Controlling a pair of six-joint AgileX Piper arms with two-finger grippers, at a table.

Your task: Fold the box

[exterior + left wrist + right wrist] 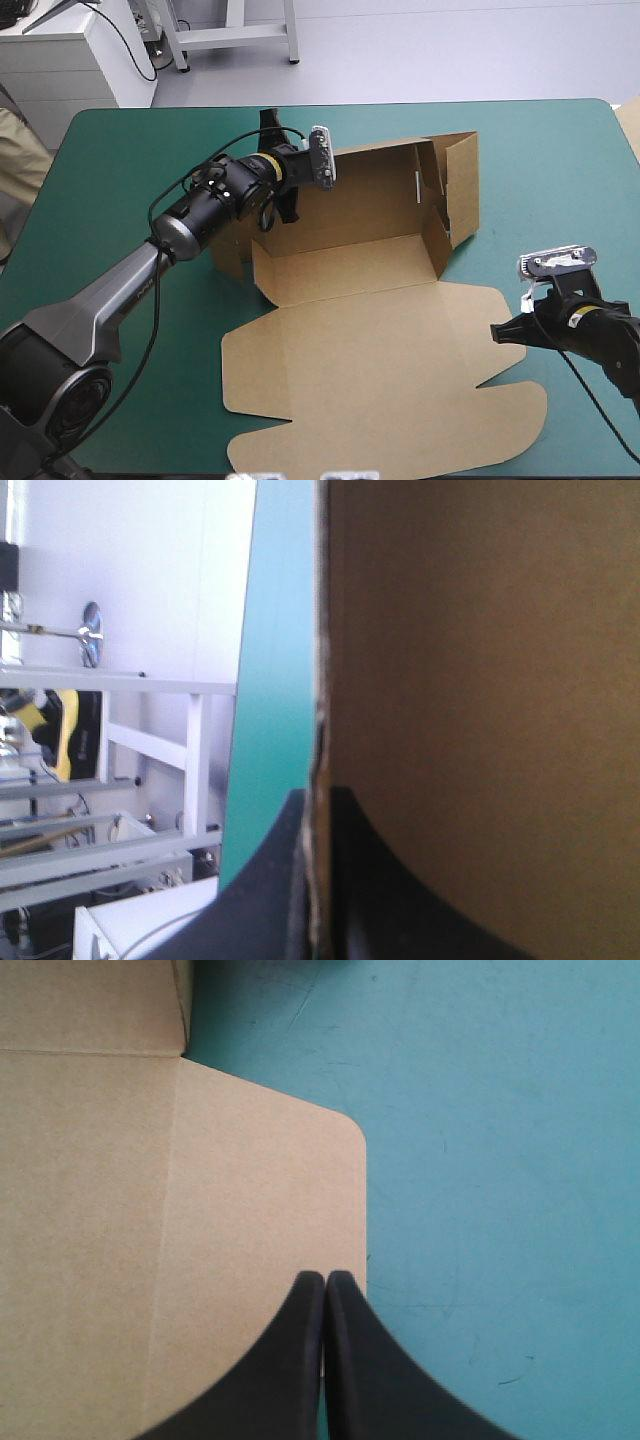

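High cam sits above and behind the robot, looking forward and down, with most of the table (560,150) in frame. Left wrist cam is jammed right up against the box (480,680), at its raised far wall, turned roughly a quarter turn and sighting along the board. Right wrist cam looks straight down, close in, on a flat rounded corner of the box on the table's right side. All three share the box.

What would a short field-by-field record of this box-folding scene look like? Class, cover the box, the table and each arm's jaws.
box: brown board, partly folded, on the teal-green table
raised parts: back wall and right side wall stand up
flat part: lid lies toward the near edge
left gripper: jaws all but shut on the back wall's edge
right gripper: jaws shut, at the edge of the lid's right flap; contact unclear
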